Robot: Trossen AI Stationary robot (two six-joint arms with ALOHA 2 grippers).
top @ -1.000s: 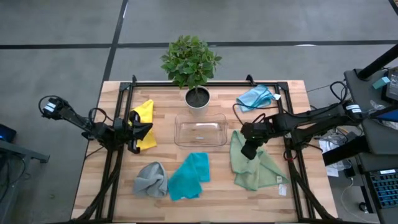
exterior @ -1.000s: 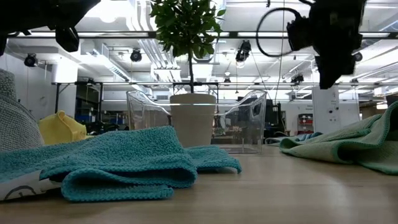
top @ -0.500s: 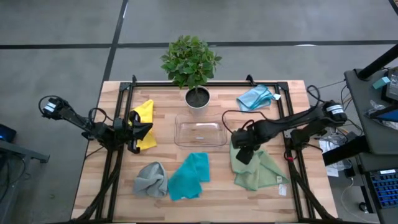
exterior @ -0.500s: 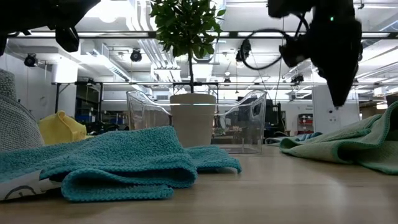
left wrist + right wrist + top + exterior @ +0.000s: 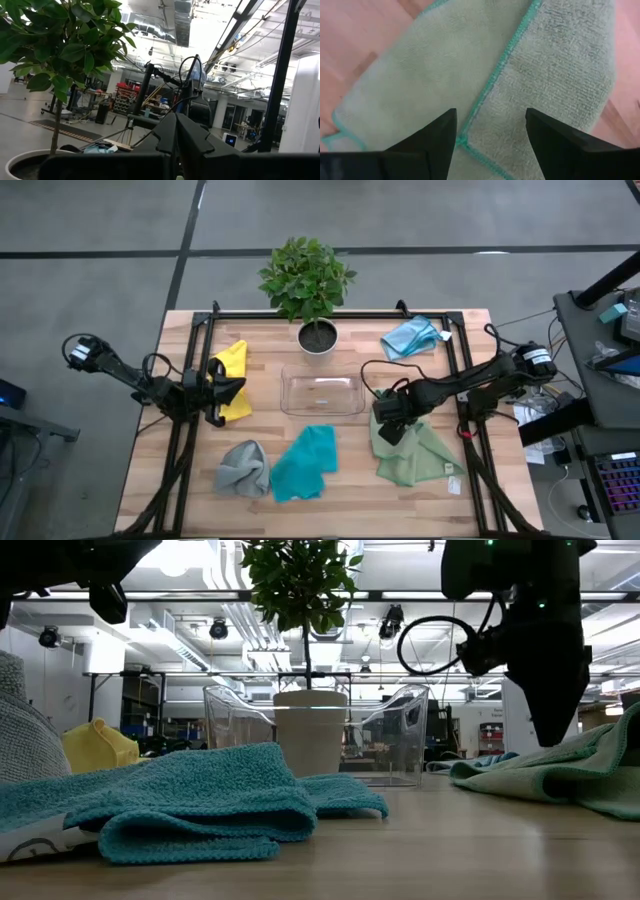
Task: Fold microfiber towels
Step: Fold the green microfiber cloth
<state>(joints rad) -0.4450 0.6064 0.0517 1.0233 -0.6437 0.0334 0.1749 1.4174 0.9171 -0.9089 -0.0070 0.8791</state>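
Observation:
The sage green towel lies crumpled at the right front, a stitched edge running across it. My right gripper hangs open over the towel's left part, a finger on either side of that edge. My left gripper is shut and held high beside the yellow towel. The grey towel and the teal towel lie bunched at the front. The light blue towel lies at the far right. My right gripper points down at the sage green towel near its stitched edge, the open fingers close over the cloth. I cannot tell whether the fingertips touch it. The towel lies slack on the table.
A clear plastic tray stands mid-table, with a potted plant behind it. A black frame runs along the far edge and down both sides. Bare wood shows at the front between the towels.
My right gripper has gone down toward the sage green towel and a little toward the table's left edge, and its fingers have opened. The towels lie as before.

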